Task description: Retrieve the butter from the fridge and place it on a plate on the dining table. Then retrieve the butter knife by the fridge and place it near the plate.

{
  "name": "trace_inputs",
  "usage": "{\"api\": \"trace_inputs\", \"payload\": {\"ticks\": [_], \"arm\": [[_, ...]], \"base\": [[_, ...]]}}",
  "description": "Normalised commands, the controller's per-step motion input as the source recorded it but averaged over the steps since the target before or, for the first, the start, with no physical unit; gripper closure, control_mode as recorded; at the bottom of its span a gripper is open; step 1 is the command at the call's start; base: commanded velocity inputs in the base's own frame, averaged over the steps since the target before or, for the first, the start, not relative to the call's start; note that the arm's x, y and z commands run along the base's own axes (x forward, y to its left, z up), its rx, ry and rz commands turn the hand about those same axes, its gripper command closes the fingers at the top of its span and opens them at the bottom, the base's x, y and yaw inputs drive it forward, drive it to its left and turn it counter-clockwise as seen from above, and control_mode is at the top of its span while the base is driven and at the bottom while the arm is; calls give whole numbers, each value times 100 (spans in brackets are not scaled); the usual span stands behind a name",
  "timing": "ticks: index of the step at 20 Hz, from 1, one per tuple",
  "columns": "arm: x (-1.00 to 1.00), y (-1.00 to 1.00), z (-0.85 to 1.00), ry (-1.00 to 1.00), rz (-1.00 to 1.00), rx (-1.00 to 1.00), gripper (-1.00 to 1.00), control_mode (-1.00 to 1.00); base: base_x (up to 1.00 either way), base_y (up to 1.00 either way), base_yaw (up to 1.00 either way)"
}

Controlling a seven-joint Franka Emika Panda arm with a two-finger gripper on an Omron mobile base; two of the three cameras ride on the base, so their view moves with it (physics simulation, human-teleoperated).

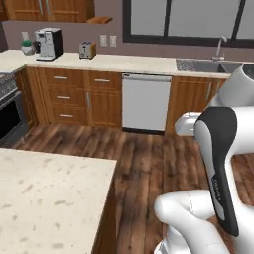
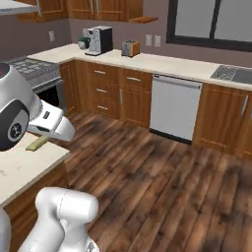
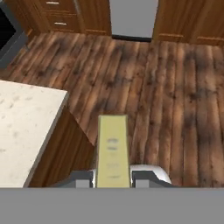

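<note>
Kitchen, wood floor (image 3: 175,87): dining table (image 3: 26,127) corner at left; gripper (image 3: 113,178) clenched on the butter (image 3: 113,148), stick jutting forward; dishwasher (image 1: 146,102) and sink (image 1: 208,65) beyond.

the butter (image 3: 113,148) is a pale olive-yellow stick with faint grey markings on its top face. the dining table (image 1: 44,193) has a beige top speckled with darker flecks, on a brown wooden base. the floor (image 2: 162,182) is dark brown planks with patchy lighter and blackish streaks. the far cabinets (image 1: 74,96) are orange-brown wood with silver handles, under a cream counter (image 1: 124,63). the dishwasher (image 1: 146,101) is light grey. the coffee machine (image 1: 48,43) is white and black.
</note>
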Motion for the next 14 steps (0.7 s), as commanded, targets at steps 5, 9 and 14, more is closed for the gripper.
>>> {"api": "trace_inputs", "payload": {"ticks": [5, 9, 14], "arm": [[0, 0, 0, 0, 0, 0, 100, 100], [0, 0, 0, 0, 0, 0, 100, 100], [0, 0, 0, 0, 0, 0, 100, 100]], "base": [[-4, 0, 84], [-13, 0, 79], [-32, 41, 45]]}}
